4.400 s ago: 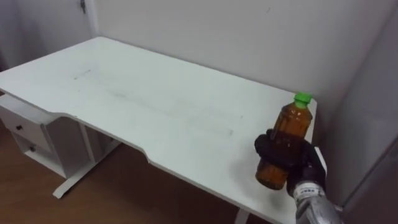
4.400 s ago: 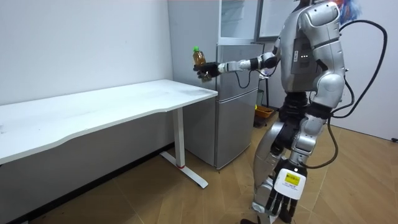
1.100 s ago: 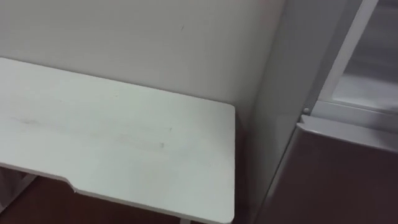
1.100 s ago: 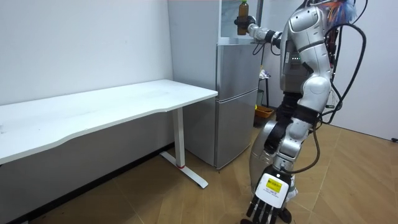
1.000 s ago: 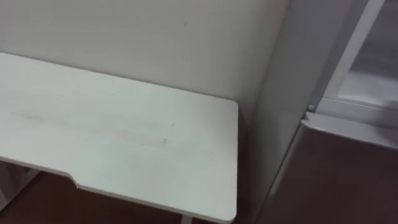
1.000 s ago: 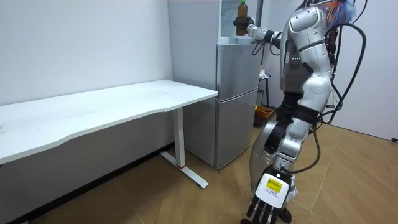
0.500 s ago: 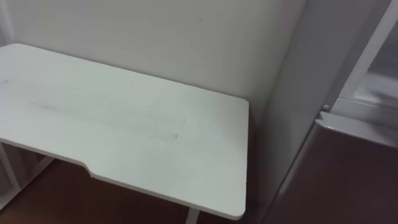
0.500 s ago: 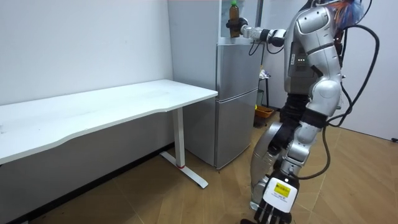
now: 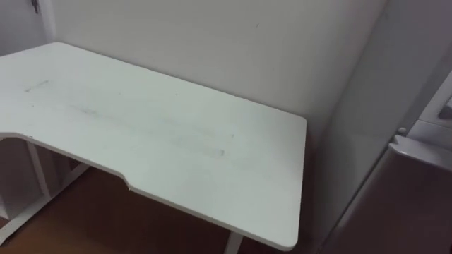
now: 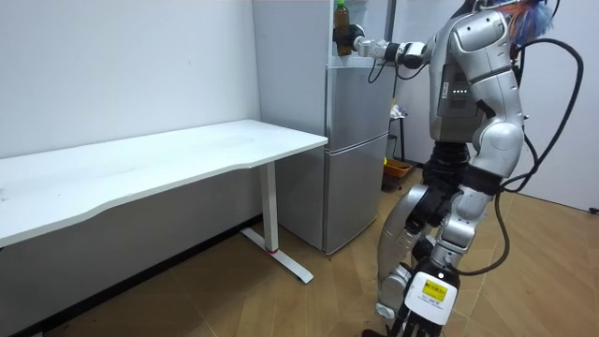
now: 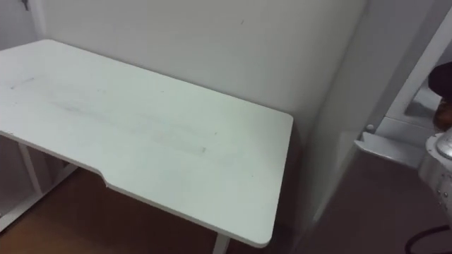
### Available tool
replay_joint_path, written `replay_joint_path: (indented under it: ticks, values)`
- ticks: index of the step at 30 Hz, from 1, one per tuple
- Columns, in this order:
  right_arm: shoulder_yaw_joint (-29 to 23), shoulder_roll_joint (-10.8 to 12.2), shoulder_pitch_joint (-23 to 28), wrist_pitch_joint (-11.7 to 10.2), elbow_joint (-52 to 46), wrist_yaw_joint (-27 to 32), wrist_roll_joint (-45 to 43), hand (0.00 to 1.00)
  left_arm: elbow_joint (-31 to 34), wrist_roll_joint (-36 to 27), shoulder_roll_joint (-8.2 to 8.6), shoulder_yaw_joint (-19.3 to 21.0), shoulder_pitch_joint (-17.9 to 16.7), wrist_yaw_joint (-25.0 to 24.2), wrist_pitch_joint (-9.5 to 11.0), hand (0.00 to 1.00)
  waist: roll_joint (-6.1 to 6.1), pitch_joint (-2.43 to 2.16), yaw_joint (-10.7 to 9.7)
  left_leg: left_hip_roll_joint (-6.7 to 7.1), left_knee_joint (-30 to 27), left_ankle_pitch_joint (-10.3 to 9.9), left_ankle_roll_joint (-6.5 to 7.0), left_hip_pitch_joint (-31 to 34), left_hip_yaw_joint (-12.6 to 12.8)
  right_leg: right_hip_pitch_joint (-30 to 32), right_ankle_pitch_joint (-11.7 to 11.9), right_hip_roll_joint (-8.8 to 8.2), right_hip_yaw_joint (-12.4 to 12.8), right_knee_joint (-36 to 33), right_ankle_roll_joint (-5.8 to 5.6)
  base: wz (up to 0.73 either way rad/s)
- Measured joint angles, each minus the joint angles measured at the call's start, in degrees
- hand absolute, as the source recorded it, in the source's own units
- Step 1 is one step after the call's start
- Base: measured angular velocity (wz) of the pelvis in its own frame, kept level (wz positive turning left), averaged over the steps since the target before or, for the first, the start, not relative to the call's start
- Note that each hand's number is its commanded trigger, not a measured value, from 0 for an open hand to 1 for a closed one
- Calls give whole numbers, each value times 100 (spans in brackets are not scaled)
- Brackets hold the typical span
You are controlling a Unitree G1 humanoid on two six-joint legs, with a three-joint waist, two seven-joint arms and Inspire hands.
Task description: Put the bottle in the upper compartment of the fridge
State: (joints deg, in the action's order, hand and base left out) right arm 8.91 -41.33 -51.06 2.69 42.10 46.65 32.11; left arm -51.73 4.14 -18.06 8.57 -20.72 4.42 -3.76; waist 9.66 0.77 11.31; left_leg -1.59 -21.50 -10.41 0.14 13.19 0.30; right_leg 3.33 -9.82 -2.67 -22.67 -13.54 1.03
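Bottle [image 10: 342, 12], amber, cylindrical, in right hand [image 10: 347, 42]

One bottle [image 10: 342, 16], clasped in the right hand [image 10: 346, 39]. One white counter [image 9: 162, 134], well below that hand. One grey fridge [image 10: 356, 150], right at the hand.

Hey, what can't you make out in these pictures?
- Bottle in the right hand: room view, too small to tell whether it rests on a shelf.
- Upper fridge inside: eye views, cut off by the right edge.
- Left hand: room view, partly cut off by the bottom edge.
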Motion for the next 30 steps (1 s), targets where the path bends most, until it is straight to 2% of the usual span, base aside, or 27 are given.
replay_joint_path:
  ticks: [4, 9, 12, 13, 14, 16, 18, 19, 26, 30]
  values:
    - [-1, -10, -120, -44, 251, -145, 162, 100, -1, -17, -88, -97, -9, 0, -32, 0, 8, -9, 0, 16, -16, 2, -1, 28, -64, -24, -1, 6, -86, 77, 0, 8]
    - [78, -26, -170, -228, 483, -358, 539, 100, 0, -18, -115, -104, -6, 1, -90, 0, 12, -14, 11, 15, -9, 0, -3, -21, -86, -111, 18, 22, -112, 93, 6, 3]
    - [166, -86, -173, -270, 547, -528, 758, 100, 25, -81, -117, -123, -6, 8, -92, 0, -26, 12, 21, -1, -18, -2, -7, -38, -87, -133, 26, 26, -144, 89, 17, 0]
    - [179, -99, -173, -274, 550, -604, 816, 96, 25, -135, -123, -157, -7, 10, -99, 0, -34, 16, 28, -7, -22, -1, -10, -37, -87, -130, 30, 30, -151, 88, 23, 0]
    - [190, -100, -173, -280, 560, -630, 816, 82, 28, -135, -123, -168, -7, 10, -100, 0, -37, 16, 33, -9, -22, -2, -12, -37, -87, -127, 33, 32, -147, 89, 27, -3]
    - [243, -120, -175, -387, 686, -720, 817, 61, 101, -133, -125, -193, -8, 11, -115, 0, -42, 16, 89, -16, -22, -4, -21, -43, -81, -114, 32, 36, -108, 94, 36, -5]
    - [245, -167, -177, -395, 792, -821, 819, 16, 125, -135, -125, -206, -12, 4, -113, 0, -52, 11, 182, -20, -21, -8, -27, -68, -62, -92, 25, 30, -86, 97, 42, -6]
    - [247, -194, -177, -402, 863, -906, 830, 2, 134, -136, -126, -206, -21, 4, -129, 0, -56, 7, 185, -16, -19, -7, -27, -81, -73, -99, 20, 24, -90, 105, 38, 0]
    - [452, -253, -178, -381, 1155, -1327, 859, 0, 140, -135, -125, -212, -140, -7, -167, 0, -98, -14, 190, -21, 19, 0, -39, -193, -71, -225, 23, 34, -88, 178, 44, 1]
    - [572, -252, -178, -259, 1352, -1514, 869, 0, 193, -235, -124, -212, -148, -7, -219, 0, -82, -28, 208, -35, 43, 6, -51, -168, -64, -185, 22, 33, -77, 174, 49, -1]
